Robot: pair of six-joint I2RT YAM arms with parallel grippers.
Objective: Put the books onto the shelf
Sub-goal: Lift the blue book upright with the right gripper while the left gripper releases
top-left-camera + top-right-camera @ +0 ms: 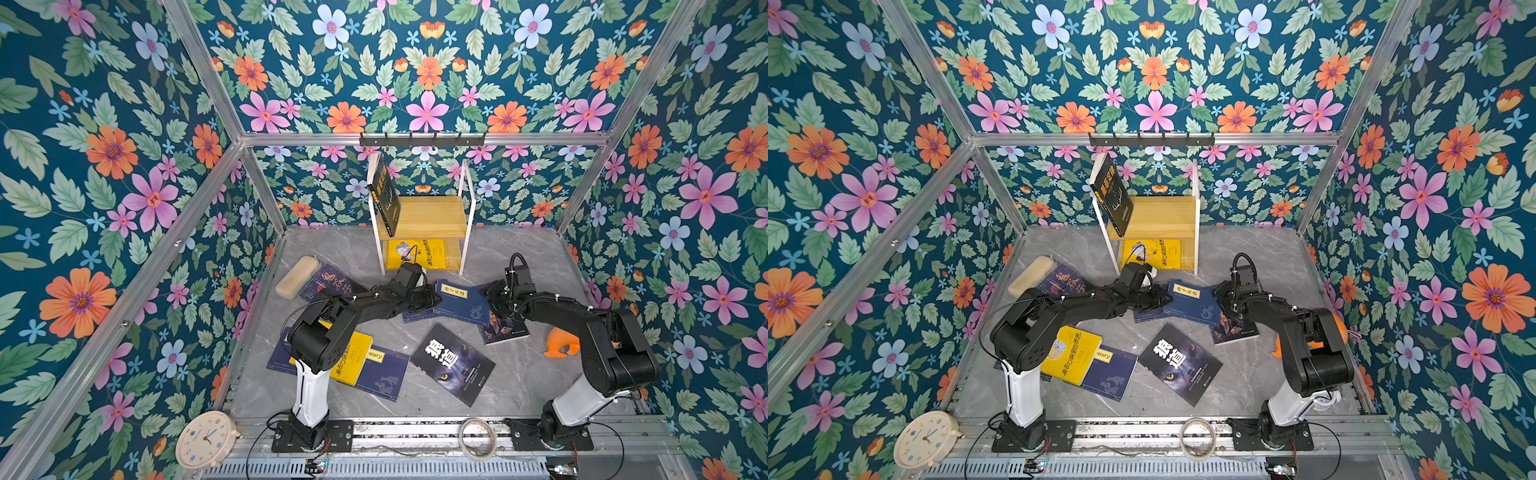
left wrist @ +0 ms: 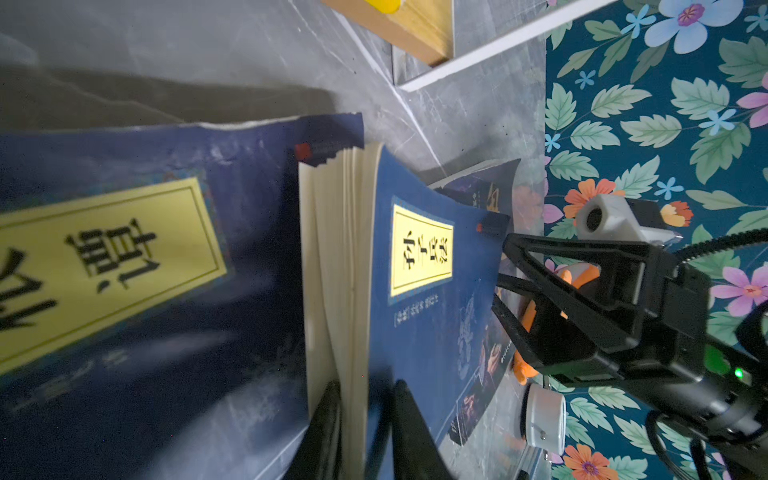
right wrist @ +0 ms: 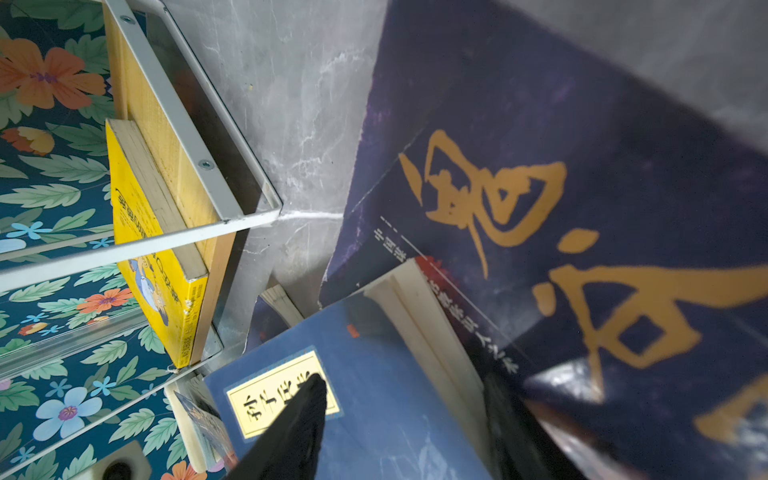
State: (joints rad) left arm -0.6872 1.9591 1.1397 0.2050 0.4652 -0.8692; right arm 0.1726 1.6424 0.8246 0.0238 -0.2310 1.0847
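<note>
Two black arms reach low and almost level over the grey floor [image 1: 519,374], the left arm [image 1: 365,303] and right arm [image 1: 557,309] meeting from opposite sides. Just beyond both grippers stands the shelf [image 1: 432,216], with a dark book [image 1: 384,195] leaning on its top board and a yellow book [image 1: 419,253] lying flat below. Between the grippers lies a navy book [image 2: 432,332]. The left gripper [image 2: 365,419] pinches its cover and pages. The right gripper [image 2: 505,278] waits at the far edge with jaws spread, one finger [image 3: 299,415] over the yellow label [image 2: 422,249]. Loose books [image 1: 453,365] lie behind both wrists.
</note>
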